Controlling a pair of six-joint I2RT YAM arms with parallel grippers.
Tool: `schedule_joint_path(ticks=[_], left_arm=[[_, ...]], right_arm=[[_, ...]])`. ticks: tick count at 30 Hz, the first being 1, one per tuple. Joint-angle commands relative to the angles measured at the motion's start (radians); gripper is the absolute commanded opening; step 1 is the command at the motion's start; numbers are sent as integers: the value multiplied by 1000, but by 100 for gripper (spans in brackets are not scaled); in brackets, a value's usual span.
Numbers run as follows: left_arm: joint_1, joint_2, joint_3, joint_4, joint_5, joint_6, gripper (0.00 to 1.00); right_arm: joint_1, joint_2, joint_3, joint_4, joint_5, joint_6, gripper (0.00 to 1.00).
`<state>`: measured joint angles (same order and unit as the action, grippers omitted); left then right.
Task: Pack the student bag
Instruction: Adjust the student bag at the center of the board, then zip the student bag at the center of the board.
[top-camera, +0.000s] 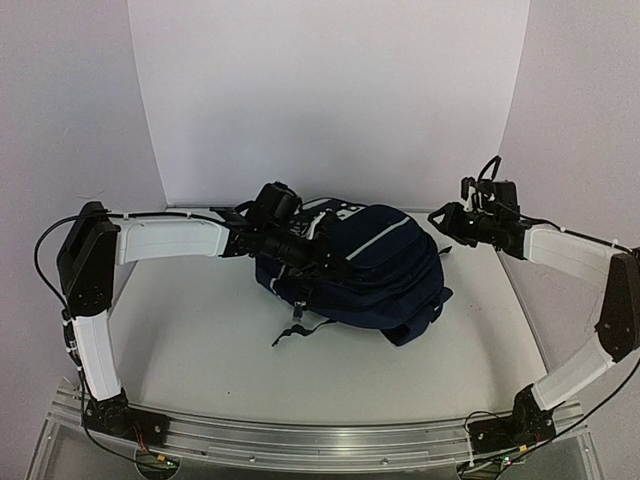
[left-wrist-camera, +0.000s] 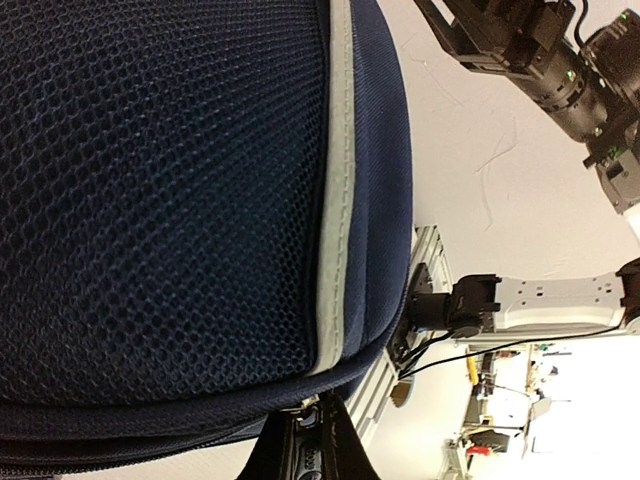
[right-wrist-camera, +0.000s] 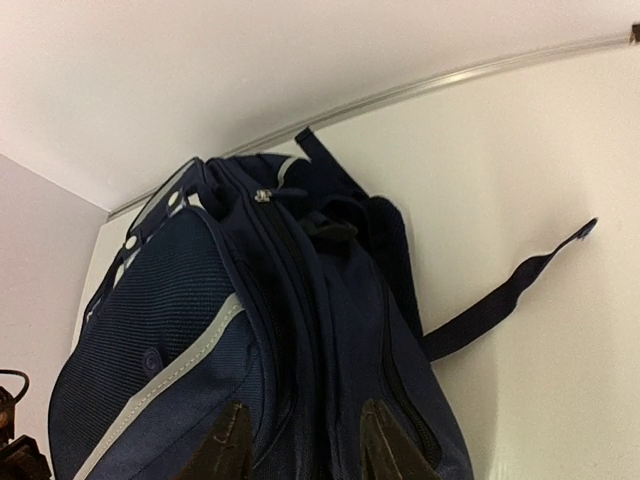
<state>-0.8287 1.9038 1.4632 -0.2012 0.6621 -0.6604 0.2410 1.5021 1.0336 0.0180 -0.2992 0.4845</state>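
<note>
The student bag (top-camera: 360, 265), a navy backpack with pale piping, lies on its side in the middle of the table. My left gripper (top-camera: 322, 262) is pressed against its left front. In the left wrist view the bag's mesh panel (left-wrist-camera: 160, 200) fills the frame, and the left gripper (left-wrist-camera: 312, 455) is nearly closed on a small metal zipper pull (left-wrist-camera: 305, 405) at the bag's seam. My right gripper (top-camera: 447, 222) hangs above the bag's right end. In the right wrist view its fingers (right-wrist-camera: 228, 445) are spread over the bag's zipped seams (right-wrist-camera: 330, 330), holding nothing.
A dark strap (right-wrist-camera: 510, 290) trails from the bag across the table, and another loose strap (top-camera: 298, 330) lies at its near side. White walls enclose the back and sides. An aluminium rail (top-camera: 320, 440) runs along the near edge.
</note>
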Motion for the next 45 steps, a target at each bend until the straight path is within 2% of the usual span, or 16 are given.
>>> schedule_joint_path(ticks=[1,6,7,9,11,15,19,23,29,33,36,39,45], left_arm=[[-62,4,18,139,91,-112,1],[-65,-24,-54,242,87,-184,10],[-64,-34,-70,241,76,-189,15],[-59,-54,-104,229,51,-195,32],[-48,-85,-140,225,31,-207,42],[-3,-158,-205,209,5,-213,53],[52,-233,-240,167,-11,-194,56],[116,-271,-267,174,-20,-195,58],[149,-231,-222,180,-54,-178,66],[149,-196,-219,251,-17,-202,67],[148,-173,-220,297,12,-224,62],[146,-157,-226,356,44,-251,58],[128,-118,-206,389,62,-262,57]], right_arm=[[-3,-83,-16,-67,90,-55,43],[6,-135,-12,-157,113,-67,59],[14,-155,-7,-177,112,-67,62],[37,-201,4,-230,116,-60,67],[70,-242,8,-268,117,-30,70],[188,-310,-12,-298,131,80,69],[364,-327,-25,-296,224,201,62],[489,-298,-14,-290,296,265,52],[645,-189,47,-290,395,320,45],[701,-137,67,-290,438,374,42],[734,-99,85,-289,456,393,40],[748,-62,100,-289,468,412,38],[758,-17,112,-296,546,439,35]])
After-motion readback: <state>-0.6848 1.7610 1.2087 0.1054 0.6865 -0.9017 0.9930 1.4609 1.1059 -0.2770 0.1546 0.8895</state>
